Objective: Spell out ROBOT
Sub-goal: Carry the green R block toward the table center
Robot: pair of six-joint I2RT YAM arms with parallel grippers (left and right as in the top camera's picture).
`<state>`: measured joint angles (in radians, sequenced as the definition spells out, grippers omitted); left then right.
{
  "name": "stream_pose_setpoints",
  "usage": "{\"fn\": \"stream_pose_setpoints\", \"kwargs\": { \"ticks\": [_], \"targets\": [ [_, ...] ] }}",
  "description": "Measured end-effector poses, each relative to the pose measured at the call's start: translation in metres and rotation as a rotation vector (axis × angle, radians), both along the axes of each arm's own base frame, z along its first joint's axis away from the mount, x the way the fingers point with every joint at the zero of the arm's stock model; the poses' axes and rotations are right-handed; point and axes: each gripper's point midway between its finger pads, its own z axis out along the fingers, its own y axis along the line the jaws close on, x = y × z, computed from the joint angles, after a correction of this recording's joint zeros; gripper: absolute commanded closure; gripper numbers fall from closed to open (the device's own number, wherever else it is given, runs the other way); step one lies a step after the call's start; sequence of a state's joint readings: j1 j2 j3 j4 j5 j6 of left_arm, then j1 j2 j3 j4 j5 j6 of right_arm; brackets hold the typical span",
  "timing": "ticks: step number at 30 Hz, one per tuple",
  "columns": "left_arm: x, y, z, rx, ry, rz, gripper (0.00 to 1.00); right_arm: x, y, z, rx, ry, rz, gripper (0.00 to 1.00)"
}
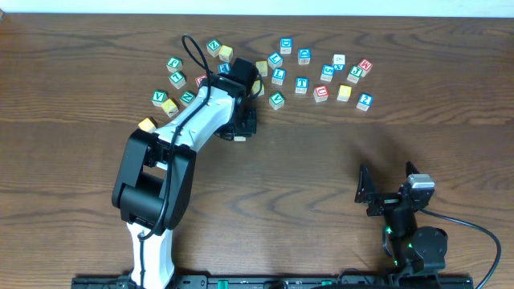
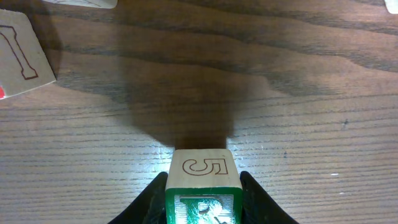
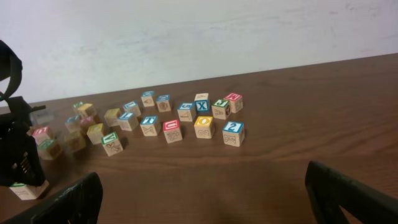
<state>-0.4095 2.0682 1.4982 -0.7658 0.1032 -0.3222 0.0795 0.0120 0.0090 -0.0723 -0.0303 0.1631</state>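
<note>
The table (image 1: 337, 152) lies under both arms. The left arm (image 1: 193, 128) reaches forward over it. The left gripper (image 2: 202, 190) is closed on a block (image 2: 202, 174), one finger on each side. The block shows a green R facing the wrist and a 5 on the adjacent face. The right gripper (image 3: 202, 196) is spread wide and holds nothing. The loose blocks (image 3: 171, 127) lie well ahead of it.

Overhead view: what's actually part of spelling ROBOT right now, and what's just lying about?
In the job:
- green R block, held between the fingers of the left gripper
- scattered block pile, likely source of the remaining letters; most faces unreadable

Lying about:
- blue 2 block
- X block
- right gripper, open, holding nothing
</note>
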Motion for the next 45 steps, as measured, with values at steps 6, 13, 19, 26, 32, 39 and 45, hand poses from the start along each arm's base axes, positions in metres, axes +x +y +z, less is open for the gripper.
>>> {"fn": "stream_pose_setpoints", "kwargs": {
  "ticks": [6, 13, 19, 26, 32, 39, 45],
  "targets": [
    [0.002, -0.001, 0.0, -0.003, -0.006, 0.0, 0.69, 0.0, 0.0, 0.0, 0.0, 0.0, 0.0, 0.01],
    [0.0, -0.005, -0.006, 0.001, 0.0, -0.012, 0.69, 0.0, 0.0, 0.0, 0.0, 0.0, 0.0, 0.01],
    [-0.003, -0.012, -0.007, 0.001, 0.0, -0.03, 0.68, 0.0, 0.0, 0.0, 0.0, 0.0, 0.0, 0.01],
    [-0.003, -0.012, -0.007, 0.002, 0.0, -0.035, 0.55, 0.0, 0.0, 0.0, 0.0, 0.0, 0.0, 0.01],
    [-0.003, -0.012, -0.007, 0.002, 0.0, -0.034, 0.55, 0.0, 0.0, 0.0, 0.0, 0.0, 0.0, 0.01],
    [-0.003, -0.012, -0.007, 0.002, 0.0, -0.034, 0.55, 0.0, 0.0, 0.0, 0.0, 0.0, 0.0, 0.01],
    [-0.003, -0.012, -0.007, 0.002, 0.0, -0.034, 0.56, 0.0, 0.0, 0.0, 0.0, 0.0, 0.0, 0.01]
  ]
}}
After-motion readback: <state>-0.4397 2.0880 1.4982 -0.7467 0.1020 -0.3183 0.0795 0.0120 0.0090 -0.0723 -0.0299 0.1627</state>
